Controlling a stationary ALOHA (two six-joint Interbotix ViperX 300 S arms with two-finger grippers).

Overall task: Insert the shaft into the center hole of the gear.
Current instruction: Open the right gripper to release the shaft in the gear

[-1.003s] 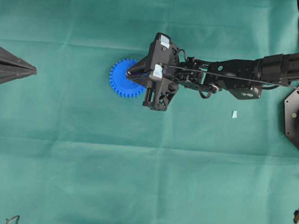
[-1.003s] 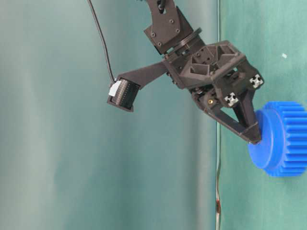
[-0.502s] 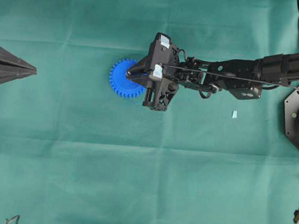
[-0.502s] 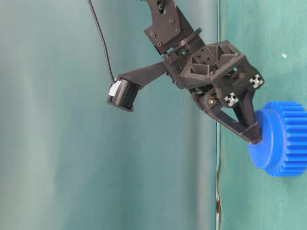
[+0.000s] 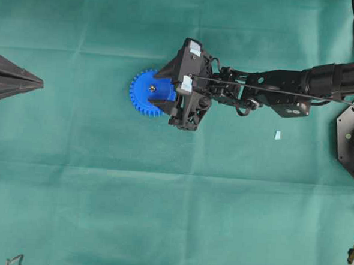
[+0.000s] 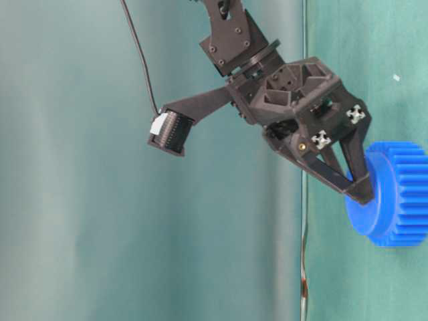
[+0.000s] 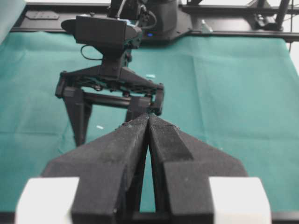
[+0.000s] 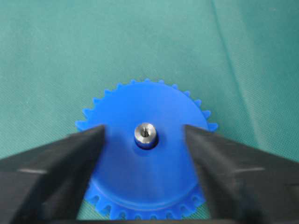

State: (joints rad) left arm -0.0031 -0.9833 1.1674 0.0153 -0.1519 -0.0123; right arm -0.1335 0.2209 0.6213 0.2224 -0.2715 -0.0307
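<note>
- The black left claw (image 5: 38,84), pressed together, sat at the left edge of the green cloth surface (image 5: 160,215).
- The bright blue toothed plastic gear (image 8: 147,154) lay mid-surface; the right wrist and overhead views showed the silvery metal shaft (image 8: 145,133) seated in its center hole.
- The right claw (image 8: 145,140) was spread, straddling the shaft.

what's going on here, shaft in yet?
Looks like it. The shaft sits upright in the middle of the blue gear, which lies flat on the green cloth. The right gripper is open, one finger on each side of the shaft, not touching it. The left gripper is shut and parked off to the side, holding nothing.
</note>
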